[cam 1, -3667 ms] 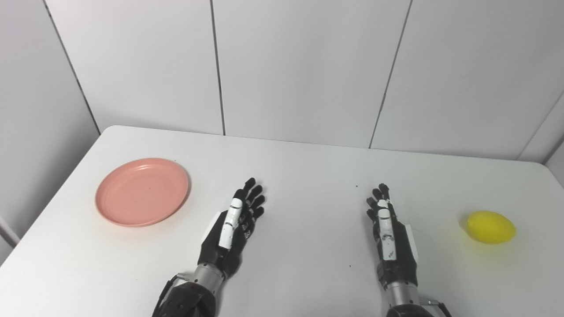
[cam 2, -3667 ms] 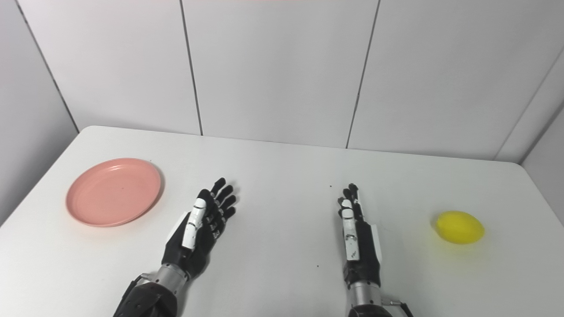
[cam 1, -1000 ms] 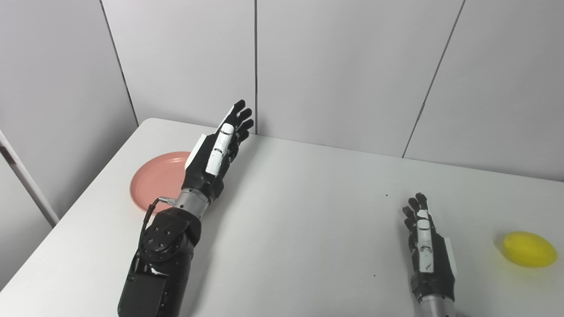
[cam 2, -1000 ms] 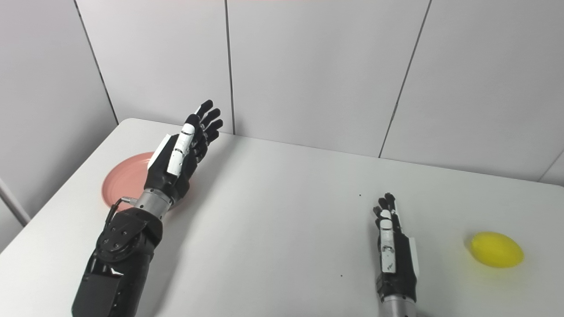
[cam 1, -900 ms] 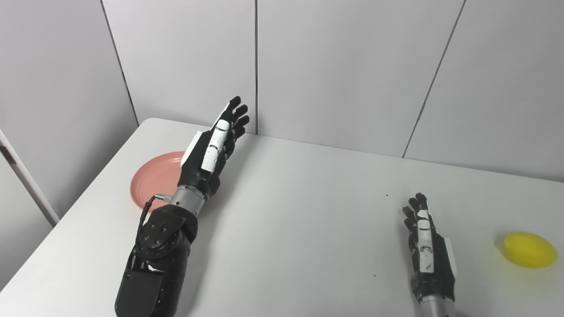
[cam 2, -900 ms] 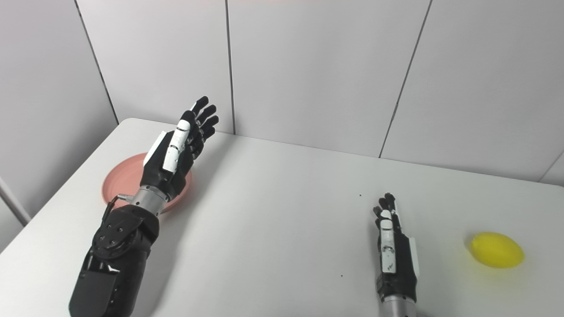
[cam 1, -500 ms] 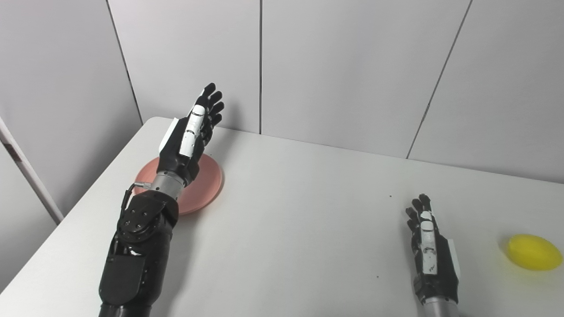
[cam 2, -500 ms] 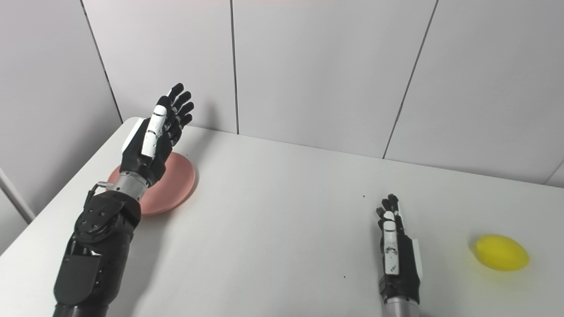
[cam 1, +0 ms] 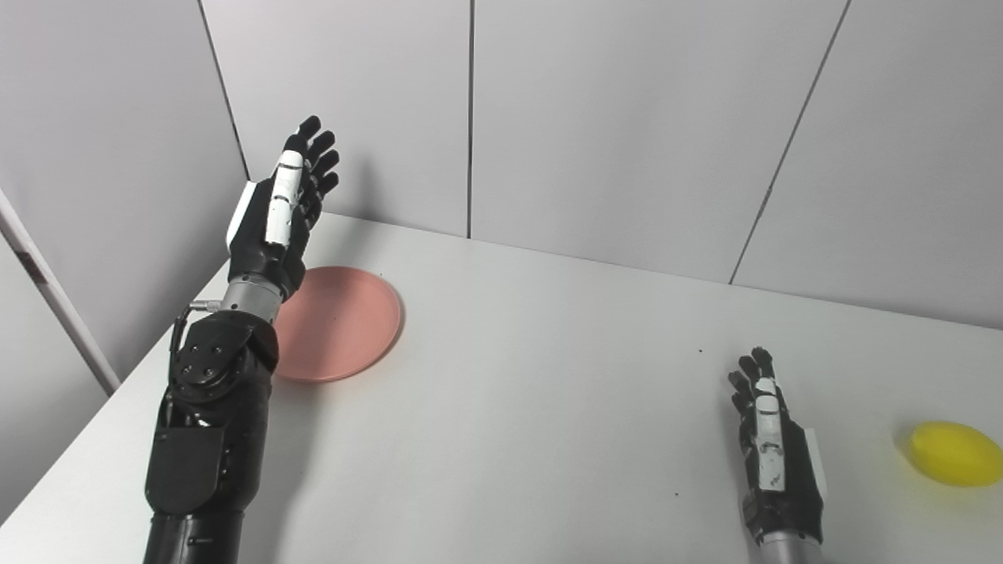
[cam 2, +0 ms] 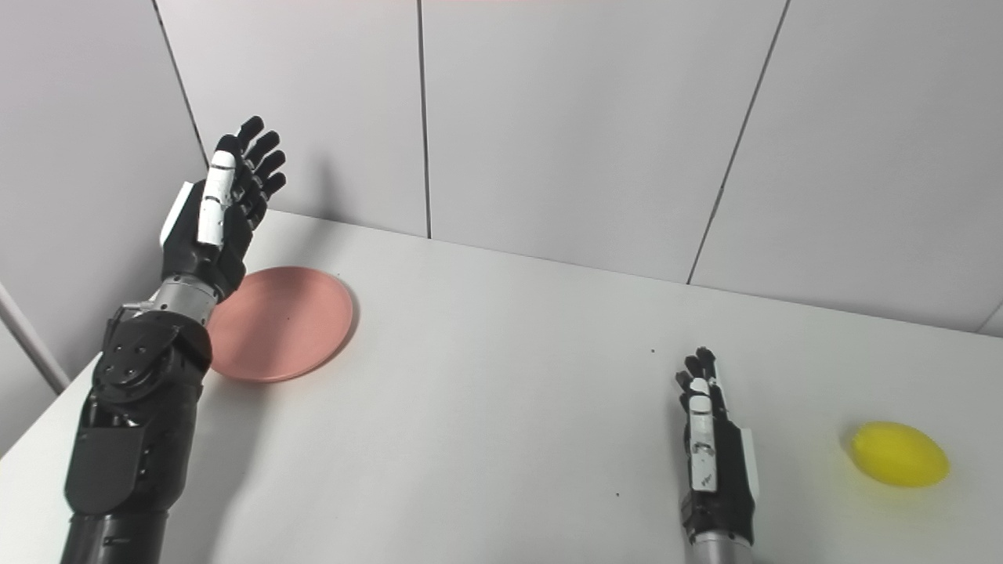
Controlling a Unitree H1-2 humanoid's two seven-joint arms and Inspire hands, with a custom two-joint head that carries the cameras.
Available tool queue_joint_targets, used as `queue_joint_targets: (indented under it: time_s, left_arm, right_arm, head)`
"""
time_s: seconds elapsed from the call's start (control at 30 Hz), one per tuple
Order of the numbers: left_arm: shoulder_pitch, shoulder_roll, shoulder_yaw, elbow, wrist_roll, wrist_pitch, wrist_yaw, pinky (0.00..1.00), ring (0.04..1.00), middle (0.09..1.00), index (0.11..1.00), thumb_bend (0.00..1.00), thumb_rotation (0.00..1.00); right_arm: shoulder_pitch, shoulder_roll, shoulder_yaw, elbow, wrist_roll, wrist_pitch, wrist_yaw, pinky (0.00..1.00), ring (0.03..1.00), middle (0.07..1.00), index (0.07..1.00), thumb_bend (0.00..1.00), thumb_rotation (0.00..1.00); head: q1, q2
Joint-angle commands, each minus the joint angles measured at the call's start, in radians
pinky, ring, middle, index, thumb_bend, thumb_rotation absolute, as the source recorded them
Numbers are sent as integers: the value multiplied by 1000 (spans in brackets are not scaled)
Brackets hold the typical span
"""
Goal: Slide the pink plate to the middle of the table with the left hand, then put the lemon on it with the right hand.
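Left robot hand (cam 1: pixel 274 219) raised, fingers spread; right robot hand (cam 1: pixel 776 462) low, flat.

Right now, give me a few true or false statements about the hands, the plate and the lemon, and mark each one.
1. The left hand is raised, open, holding nothing. True.
2. The lemon sits on the pink plate. False: it lies on the table far right, apart from the plate.
3. The right hand grips the lemon. False: it is open, beside the lemon, not touching it.
4. The plate is empty. True.
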Motion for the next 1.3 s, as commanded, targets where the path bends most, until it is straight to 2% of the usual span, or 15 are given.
queue_joint_targets:
  time_s: [0.0,0.47,0.77,1.27]
  left_arm:
    - [-44,47,13,-1,-12,-14,-11,998,991,993,978,403,1000]
    - [-50,104,82,90,-91,-38,-14,988,981,968,961,394,1000]
    - [-42,146,102,187,-101,-80,-27,1000,1000,998,984,427,1000]
    - [-32,176,138,283,-119,-122,-45,1000,994,989,970,409,1000]
  right_arm:
    - [12,-6,-11,2,2,-21,3,999,948,954,966,201,1000]
    - [13,-10,-14,-5,17,-12,15,1000,963,967,976,202,1000]
    - [13,-13,-16,-5,30,-13,24,1000,965,971,979,200,1000]
    - [14,-20,-14,-9,30,-7,24,1000,970,976,982,189,1000]
  head:
    - [0,0]
    - [14,0]
    - [19,-1]
    - [25,0]
